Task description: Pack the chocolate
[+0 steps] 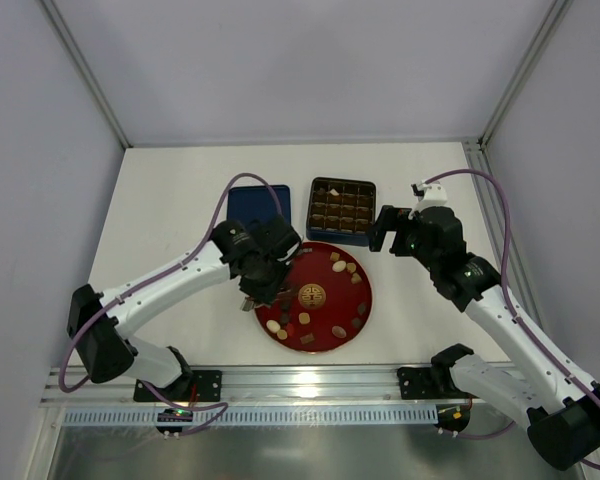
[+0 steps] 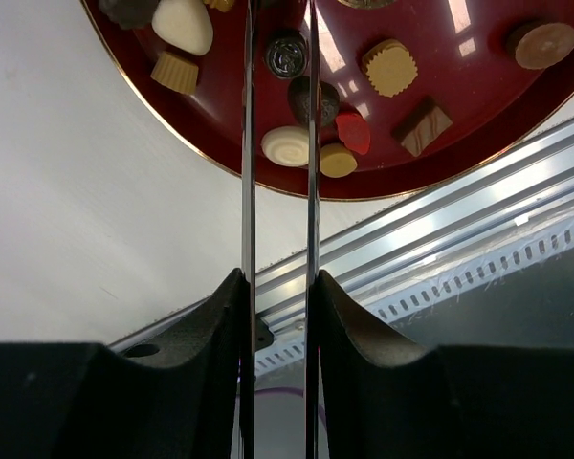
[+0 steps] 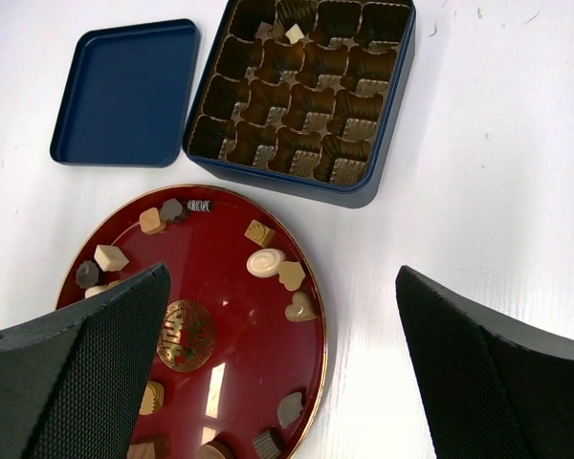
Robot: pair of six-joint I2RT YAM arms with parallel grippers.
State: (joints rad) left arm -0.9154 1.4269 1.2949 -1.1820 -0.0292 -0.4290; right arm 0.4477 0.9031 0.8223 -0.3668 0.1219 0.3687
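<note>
Chocolate pieces point(image 3: 265, 262) in dark brown, tan and cream lie scattered around the rim of a round red plate point(image 3: 249, 373) with a gold emblem point(image 3: 184, 335) at its centre. They share no common heading. In the left wrist view a cream oval point(image 2: 287, 145) lies with its long axis across the frame, and a layered oblong point(image 2: 423, 126) sits on a diagonal.

One cream square point(image 3: 294, 33) rests in a far-row cell of the dark blue tin point(image 3: 364, 186). Both the right wrist view and the overhead view show it. The tin's lid point(image 3: 124, 91) lies just beside it, inner face up.

The left gripper point(image 2: 279, 38) hangs over the plate's left half with its thin blades a narrow gap apart. Their tips are cut off by the frame's top edge, so it cannot be told whether they pinch a piece. The right gripper point(image 1: 384, 232) is just beside the tin's right wall, its fingers spread wide with nothing between them.

The right wrist's own fingers hide the plate's near-left portion in that view.
</note>
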